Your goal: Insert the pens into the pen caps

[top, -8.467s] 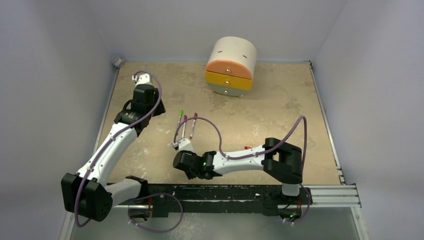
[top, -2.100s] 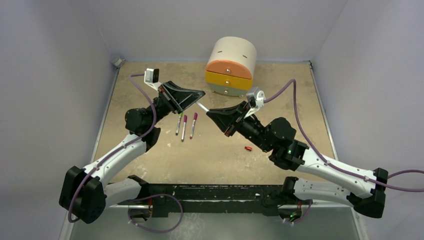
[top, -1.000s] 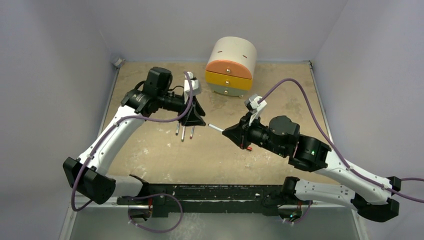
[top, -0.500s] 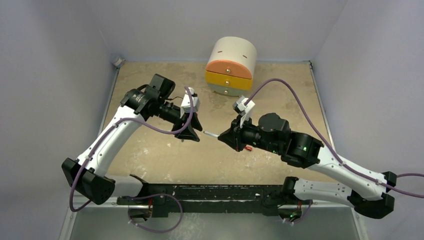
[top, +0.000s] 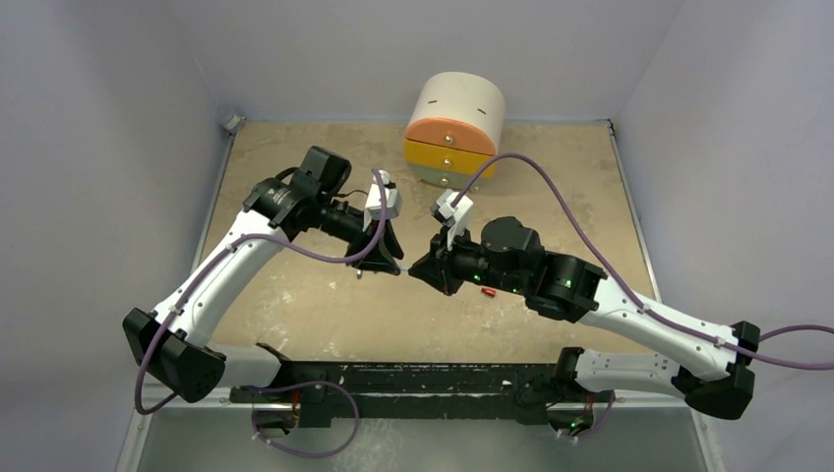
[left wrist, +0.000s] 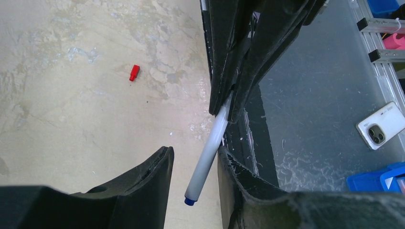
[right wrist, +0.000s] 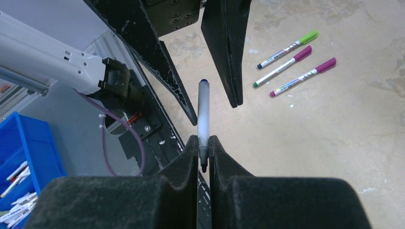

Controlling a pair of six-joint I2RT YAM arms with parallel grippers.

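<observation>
Print on the barrels of the three capped pens [right wrist: 282,67], one green-topped and two magenta, lying side by side on the table [top: 551,197], is too small to read. The right gripper [right wrist: 204,143] is clamped tight on an uncapped pen [right wrist: 204,105] near its dark tip. The pen's blue end pokes between the fingers of the left gripper [left wrist: 196,152], which stand apart on either side without clearly gripping it. A red cap [left wrist: 134,72] lies alone on the beige, mottled tabletop, scuffed white in patches. A cream drawer unit [top: 454,123] with orange and yellow drawers stands at the back, and pale grey walls [top: 98,147] enclose the table. A phone [left wrist: 380,125] lies on a dark surface off the near edge.
</observation>
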